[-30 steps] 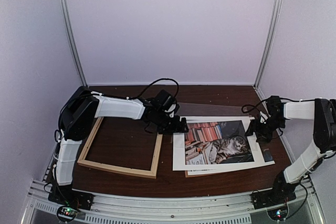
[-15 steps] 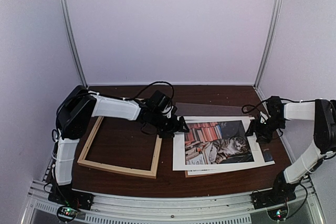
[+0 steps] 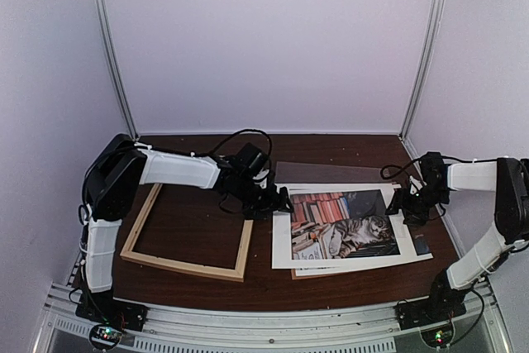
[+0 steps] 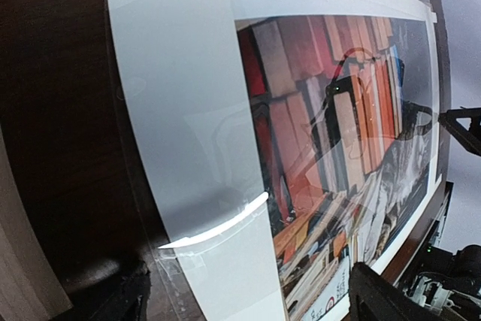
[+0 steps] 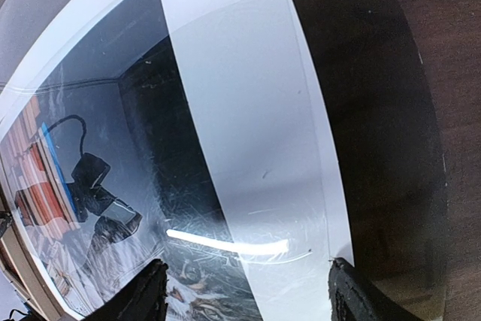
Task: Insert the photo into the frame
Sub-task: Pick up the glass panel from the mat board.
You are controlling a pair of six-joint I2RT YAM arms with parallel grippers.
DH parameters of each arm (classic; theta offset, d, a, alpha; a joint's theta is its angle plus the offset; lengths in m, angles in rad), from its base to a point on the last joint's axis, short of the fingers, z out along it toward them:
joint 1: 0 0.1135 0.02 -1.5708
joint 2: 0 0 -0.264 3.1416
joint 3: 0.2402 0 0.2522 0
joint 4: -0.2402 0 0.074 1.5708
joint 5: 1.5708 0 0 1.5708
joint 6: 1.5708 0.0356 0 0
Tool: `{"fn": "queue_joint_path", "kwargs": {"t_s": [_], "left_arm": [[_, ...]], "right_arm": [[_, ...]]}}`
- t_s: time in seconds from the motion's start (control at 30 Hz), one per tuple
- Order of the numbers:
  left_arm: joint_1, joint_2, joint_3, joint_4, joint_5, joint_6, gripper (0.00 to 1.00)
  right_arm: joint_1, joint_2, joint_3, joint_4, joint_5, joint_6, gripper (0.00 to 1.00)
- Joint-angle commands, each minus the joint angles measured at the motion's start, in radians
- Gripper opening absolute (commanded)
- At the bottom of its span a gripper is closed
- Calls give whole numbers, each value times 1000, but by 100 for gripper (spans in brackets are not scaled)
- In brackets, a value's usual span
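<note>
Left arm has pulled back slightly toward the frame (image 3: 182, 265); right arm unchanged. Left fingers (image 4: 376, 300) are spread wide, released, over the left border of the photo (image 3: 347, 225). Right fingers (image 5: 150, 295) are also apart, holding nothing, over its right border. Photo lies flat, face up, right of the frame, not in it: grey tabby, red-orange books, wide white margin, glossy. Frame is thin pale wood strips. Counter (image 3: 347, 287) is dark wood grain; walls pale, metal corner posts.

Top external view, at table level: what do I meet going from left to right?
frame → left gripper → photo → right gripper
</note>
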Motion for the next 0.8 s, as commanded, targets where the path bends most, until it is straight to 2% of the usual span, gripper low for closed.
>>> {"fn": "queue_joint_path", "kwargs": {"t_s": [0.0, 0.33, 0.63, 0.77], "left_arm": [[-9, 0, -18, -129, -62, 27, 93], [-20, 8, -28, -167, 1, -35, 94], [-16, -5, -29, -88, 71, -100, 94], [0, -25, -55, -6, 107, -131, 94]], "right_arm": [[8, 17, -40, -30, 39, 3, 73], [18, 11, -42, -27, 43, 4, 73], [32, 3, -43, -27, 47, 6, 73], [31, -6, -42, -32, 46, 7, 73]]}}
